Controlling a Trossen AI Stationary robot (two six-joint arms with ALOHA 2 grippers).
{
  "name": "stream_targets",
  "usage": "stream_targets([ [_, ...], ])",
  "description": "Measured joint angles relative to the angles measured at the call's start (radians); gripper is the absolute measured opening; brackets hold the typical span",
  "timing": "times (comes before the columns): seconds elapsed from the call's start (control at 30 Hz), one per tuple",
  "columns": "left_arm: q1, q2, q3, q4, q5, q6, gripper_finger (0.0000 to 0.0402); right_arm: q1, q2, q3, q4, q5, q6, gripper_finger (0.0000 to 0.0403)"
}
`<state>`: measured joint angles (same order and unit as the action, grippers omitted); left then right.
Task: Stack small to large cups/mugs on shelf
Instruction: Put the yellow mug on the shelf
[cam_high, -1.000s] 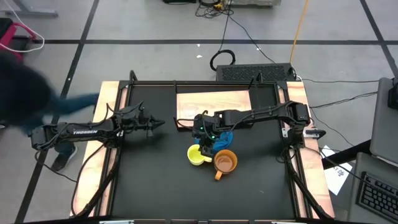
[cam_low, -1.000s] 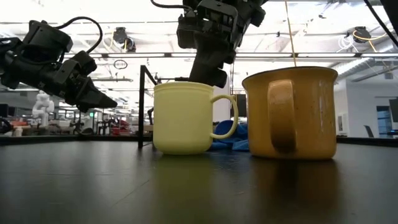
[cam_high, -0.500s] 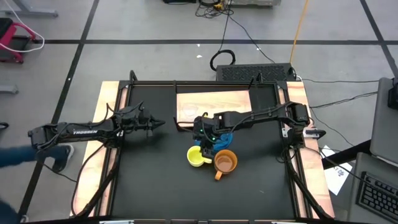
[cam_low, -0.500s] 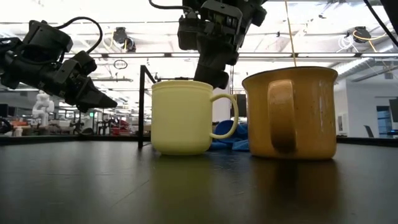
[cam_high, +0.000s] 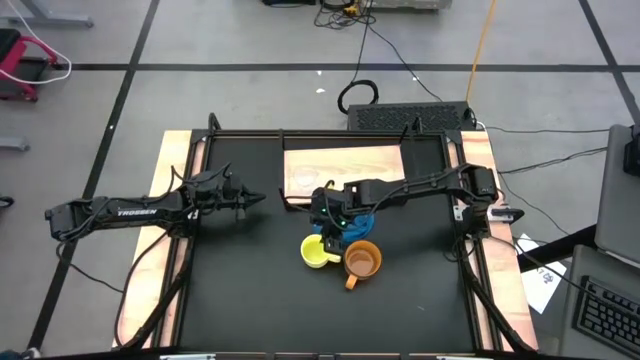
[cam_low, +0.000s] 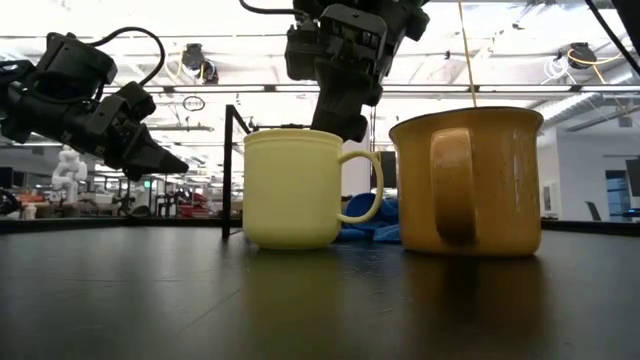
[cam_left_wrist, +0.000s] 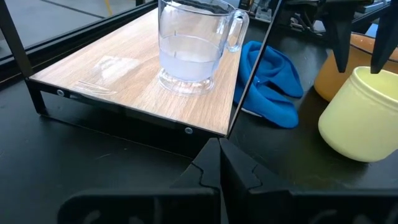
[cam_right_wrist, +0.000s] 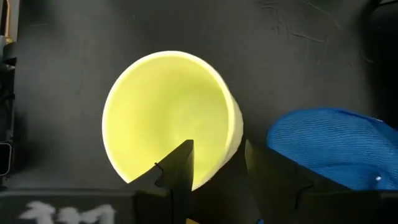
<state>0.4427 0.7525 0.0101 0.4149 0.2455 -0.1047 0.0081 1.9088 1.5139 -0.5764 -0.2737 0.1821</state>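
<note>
Right claw (cam_right_wrist: 214, 163) straddled the pale yellow handled mug's (cam_right_wrist: 171, 115) rim — fingers apart, one inside, one outside — while the left claw (cam_high: 258, 199) hovered pinched together.

Clear cup (cam_left_wrist: 191, 46) upright on shelf (cam_left_wrist: 93, 74) — yellow mug (cam_low: 293, 188), orange-brown mug (cam_low: 468, 180) on table.

- A robotics lab or open-plan research workspace, not a home.
- Two dark robot arms (cam_high: 130, 210) are mounted at a black bench (cam_high: 250, 300) with a frame around it.
- Cables (cam_high: 360, 95) trail over a grey floor marked with dark lines.
- A keyboard (cam_high: 610, 315) sits at one side.
- Behind the bench: ceiling strip lights (cam_low: 580, 90) and distant desks.
</note>
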Motion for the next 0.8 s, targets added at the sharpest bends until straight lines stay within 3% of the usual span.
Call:
stream_targets([
  [0.47, 0.0, 0.0, 0.0, -0.003, 0.0, 0.005, 0.0001, 0.017, 0.06, -0.001, 0.016, 0.012, -0.018, 0.0131],
  [0.57, 0.0, 0.0, 0.0, -0.003, 0.0, 0.005, 0.0001, 0.017, 0.066, -0.001, 0.016, 0.012, -0.033, 0.0109],
  [0.73, 0.0, 0.0, 0.0, -0.003, 0.0, 0.009, 0.0001, 0.012, 0.066, -0.001, 0.02, 0.01, -0.039, 0.0025],
  [0.8, 0.0, 0.0, 0.0, -0.003, 0.0, 0.01, 0.0001, 0.011, 0.066, -0.001, 0.015, 0.009, -0.045, 0.001],
])
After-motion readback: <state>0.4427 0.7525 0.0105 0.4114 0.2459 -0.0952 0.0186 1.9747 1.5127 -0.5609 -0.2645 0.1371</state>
